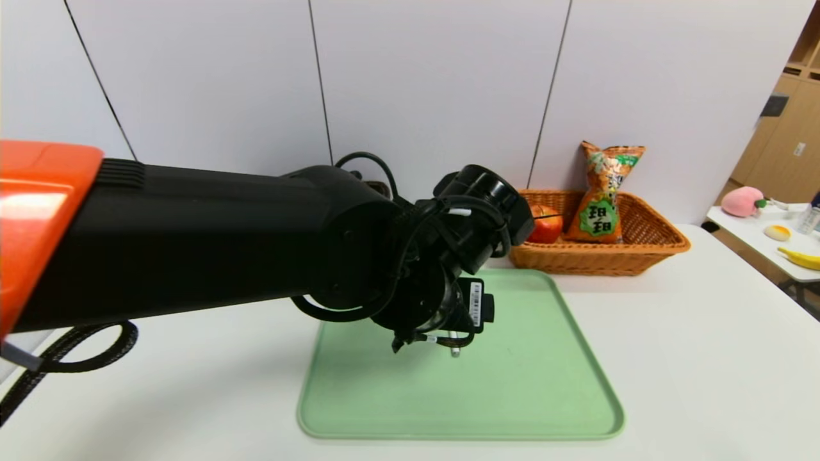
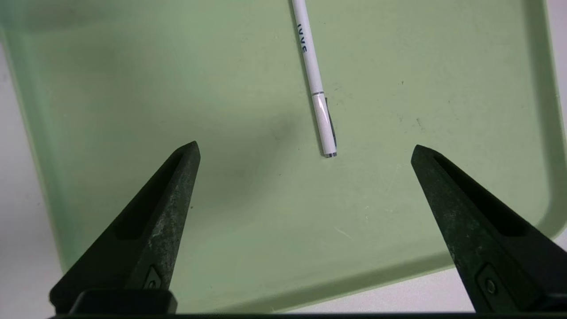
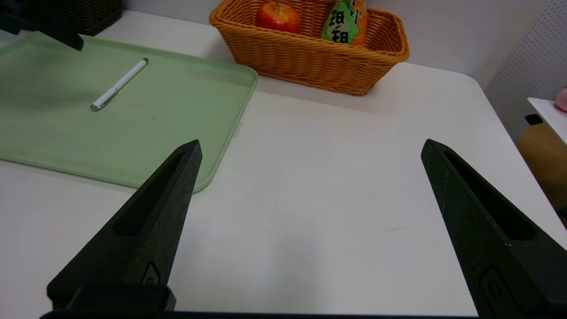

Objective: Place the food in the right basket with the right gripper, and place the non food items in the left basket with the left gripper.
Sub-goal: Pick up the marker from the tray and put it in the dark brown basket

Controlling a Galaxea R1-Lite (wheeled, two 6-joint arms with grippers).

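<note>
My left claw (image 2: 305,150) hangs spread wide over the pale green plastic tray (image 2: 133,88), the slim white pen (image 2: 316,84) lying flat just ahead between my tips. It could roll or skid if I close off-centre. My right claw (image 3: 310,148) idles spread over the white surface (image 3: 319,199).

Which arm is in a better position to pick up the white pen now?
The left. Its left gripper hangs open right above the white pen on the green tray. The right gripper is open over bare table, away from the tray.

White table (image 1: 705,358) bearing a green tray (image 1: 576,358).
</note>
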